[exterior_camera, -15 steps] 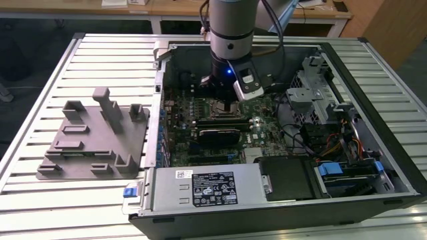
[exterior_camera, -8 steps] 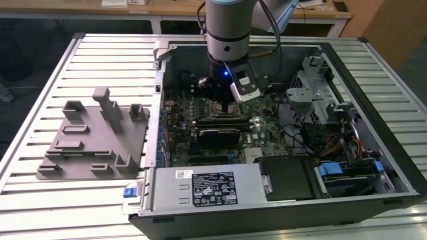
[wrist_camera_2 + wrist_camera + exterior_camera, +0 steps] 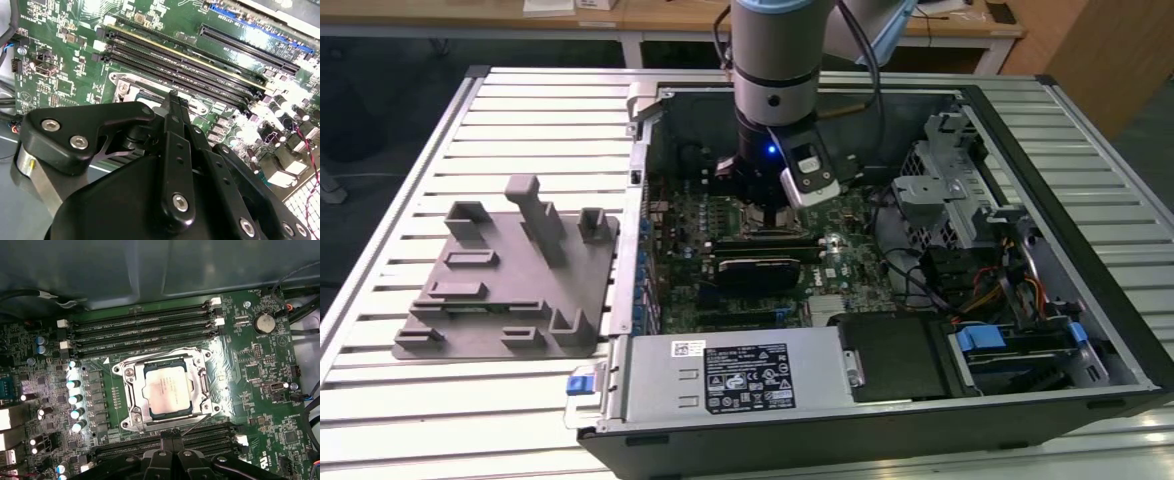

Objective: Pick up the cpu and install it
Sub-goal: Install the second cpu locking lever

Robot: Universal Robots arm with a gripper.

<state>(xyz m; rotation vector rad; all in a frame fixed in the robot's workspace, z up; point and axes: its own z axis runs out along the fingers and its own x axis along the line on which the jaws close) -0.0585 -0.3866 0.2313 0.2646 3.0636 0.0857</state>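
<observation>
Arm [image 3: 774, 60] first, in the exterior view: it reaches straight down into an open computer case [image 3: 1067, 330] lying on its side on a slatted metal table [image 3: 440, 420]. Its wrist end sits low over the green motherboard [image 3: 854, 260], just above a pair of dark memory sticks [image 3: 758, 243]. Toward the exterior view's left, outside the case, a grey fixture [image 3: 500, 290] with upright posts and blocks stands on the table. Along the case's near edge lies a grey power supply [image 3: 720, 375] with a black label.

In the second wrist view, the gripper [image 3: 173, 98] shows as black linkages with bolt heads, and the two fingers [image 3: 176, 107] meet at one point, pressed together with nothing between them. Past them run long black memory slots [image 3: 200, 65] and, beneath the fingertips, a bit of silver socket frame [image 3: 125, 82].

In the first wrist view, the cpu [image 3: 165, 388] lies flat inside the silver socket frame [image 3: 131, 415] on the motherboard [image 3: 260, 370], its metal top facing up, with memory slots [image 3: 140, 332] on either side of the socket. The gripper [image 3: 170, 442] is near the socket's edge, apart from the chip. A round coin battery [image 3: 263, 323] sits on the board well away from the socket.
</observation>
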